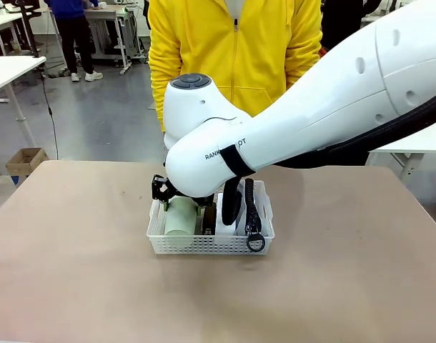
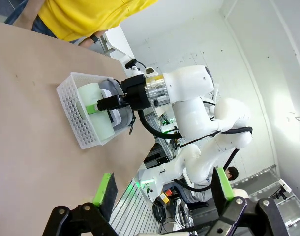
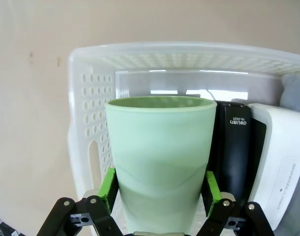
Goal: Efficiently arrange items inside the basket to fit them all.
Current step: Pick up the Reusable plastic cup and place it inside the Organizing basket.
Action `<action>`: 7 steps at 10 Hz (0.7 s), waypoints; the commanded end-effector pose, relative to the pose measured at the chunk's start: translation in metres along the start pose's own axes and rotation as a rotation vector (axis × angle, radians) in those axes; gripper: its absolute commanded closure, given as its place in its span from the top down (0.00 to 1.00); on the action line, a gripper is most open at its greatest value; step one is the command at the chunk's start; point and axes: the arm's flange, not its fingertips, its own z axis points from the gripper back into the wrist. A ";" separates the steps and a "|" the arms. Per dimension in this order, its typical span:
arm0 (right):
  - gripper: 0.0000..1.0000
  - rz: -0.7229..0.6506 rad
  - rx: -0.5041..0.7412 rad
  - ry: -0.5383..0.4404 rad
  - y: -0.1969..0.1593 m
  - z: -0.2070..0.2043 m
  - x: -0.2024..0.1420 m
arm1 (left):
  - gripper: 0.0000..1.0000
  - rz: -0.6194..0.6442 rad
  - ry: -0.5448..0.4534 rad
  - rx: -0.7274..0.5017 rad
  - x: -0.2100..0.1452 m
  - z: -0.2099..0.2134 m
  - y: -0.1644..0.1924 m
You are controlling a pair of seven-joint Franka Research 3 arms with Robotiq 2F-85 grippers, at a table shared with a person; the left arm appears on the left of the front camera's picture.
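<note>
We see all four items inside basket [image 1: 204, 245] mid-desk: stapler [image 3: 233, 152], white box [image 3: 278, 167], pouch [image 1: 252, 207]; right gripper [image 3: 159, 189] pinching cup [image 3: 160, 167] lying there, only release left; left gripper [image 2: 165, 189] spread, idle

Front view faces across the counter [image 1: 361, 271]; the left wrist view looks from afar, the right wrist from close — all share the basket [image 1: 204, 244].
</note>
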 end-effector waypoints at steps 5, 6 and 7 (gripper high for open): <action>0.85 -0.001 0.001 0.017 0.002 -0.013 0.006 | 1.00 0.009 -0.014 0.000 0.000 -0.001 -0.003; 0.85 0.000 -0.001 0.022 0.002 -0.013 0.006 | 1.00 0.009 -0.014 0.000 0.000 -0.001 -0.003; 1.00 0.002 0.002 0.029 0.002 -0.012 0.006 | 1.00 0.009 -0.014 0.000 0.000 -0.001 -0.003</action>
